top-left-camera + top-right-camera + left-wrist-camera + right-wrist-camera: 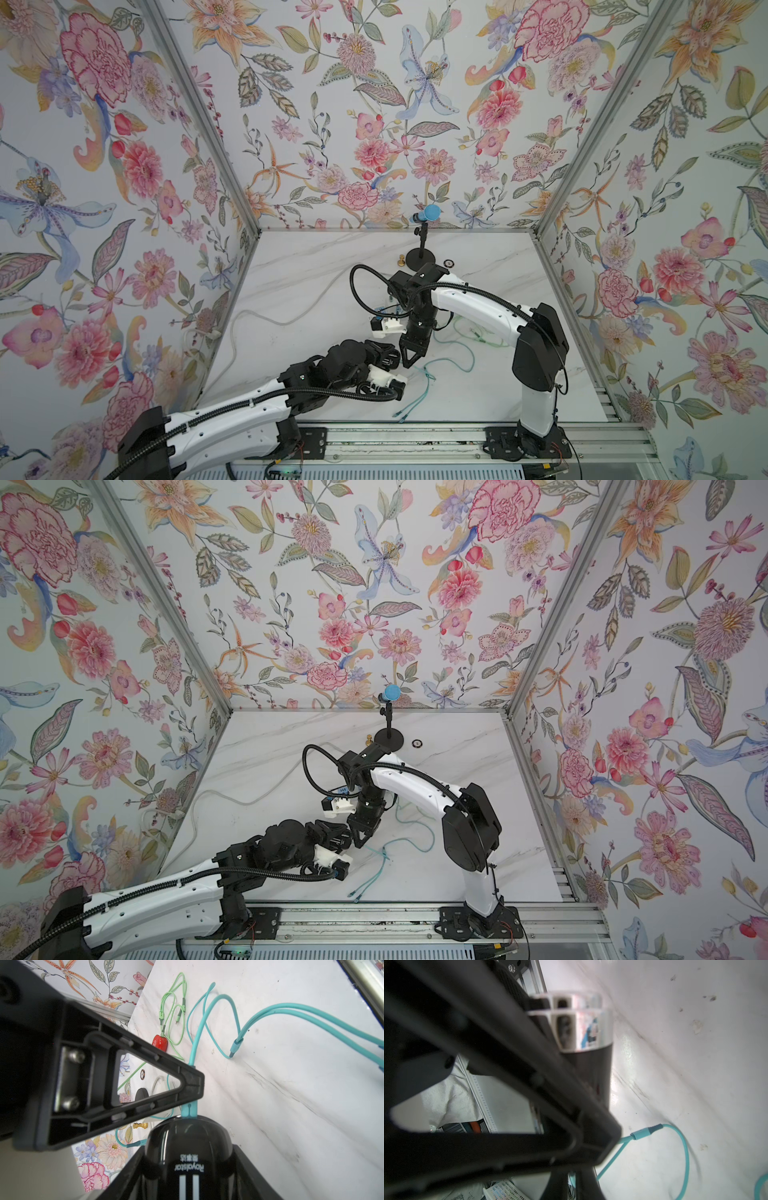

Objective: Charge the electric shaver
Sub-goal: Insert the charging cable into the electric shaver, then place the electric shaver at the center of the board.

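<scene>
Grip of left tool (390, 358) on black electric shaver (188, 1147): fingers (131, 1169) pressed to both flanks, body held low at white marbled surface (478, 395), near its front middle. Seated in rounded end of shaver, teal plug (189, 1109). Tips of right tool (193, 1084) brought together right at that plug, seemingly pinching teal cable (687, 1155), though contact hidden behind the tips. Rest of teal cable in loose loops on surface beside both tools. Farther back: pale green cable (161, 1015) in a heap, meeting a glossy red piece (160, 1043); small gold pawn (402, 260); blue-headed microphone (431, 211) upright on black round stand (420, 257) near back wall.
</scene>
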`<action>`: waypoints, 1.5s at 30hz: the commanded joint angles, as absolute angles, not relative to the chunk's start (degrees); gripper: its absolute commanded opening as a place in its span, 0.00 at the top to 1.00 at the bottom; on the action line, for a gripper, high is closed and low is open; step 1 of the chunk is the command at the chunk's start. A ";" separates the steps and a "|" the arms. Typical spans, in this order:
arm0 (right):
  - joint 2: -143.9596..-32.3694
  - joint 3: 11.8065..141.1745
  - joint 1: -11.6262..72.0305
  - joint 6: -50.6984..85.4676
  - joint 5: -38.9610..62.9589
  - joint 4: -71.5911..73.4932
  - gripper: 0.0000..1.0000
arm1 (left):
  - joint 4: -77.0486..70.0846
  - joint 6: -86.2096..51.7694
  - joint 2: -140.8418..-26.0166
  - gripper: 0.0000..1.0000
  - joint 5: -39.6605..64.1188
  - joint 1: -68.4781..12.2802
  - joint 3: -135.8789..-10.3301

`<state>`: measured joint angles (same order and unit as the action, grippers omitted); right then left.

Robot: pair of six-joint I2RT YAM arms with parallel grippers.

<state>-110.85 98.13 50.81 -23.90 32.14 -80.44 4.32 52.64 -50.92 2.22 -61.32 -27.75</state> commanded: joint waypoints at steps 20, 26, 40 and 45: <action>-102.11 93.08 46.97 -22.38 36.48 -60.57 0.82 | -9.32 43.80 -49.33 1.00 10.07 -63.61 -20.96; -94.86 86.31 44.50 -19.28 34.41 -58.75 0.62 | -6.82 41.68 -47.52 1.00 9.54 -60.81 -18.98; -77.16 68.03 35.29 -4.35 17.94 -32.41 0.57 | -6.73 29.74 -55.98 1.00 8.61 -50.65 -22.93; -73.20 63.62 31.75 -1.45 14.34 -25.07 0.57 | -5.63 25.52 -63.77 1.00 10.11 -47.98 -27.49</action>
<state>-75.48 64.93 33.17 -4.95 18.00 -32.99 -5.02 30.17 -61.47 8.80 -49.17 -24.43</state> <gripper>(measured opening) 0.433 0.602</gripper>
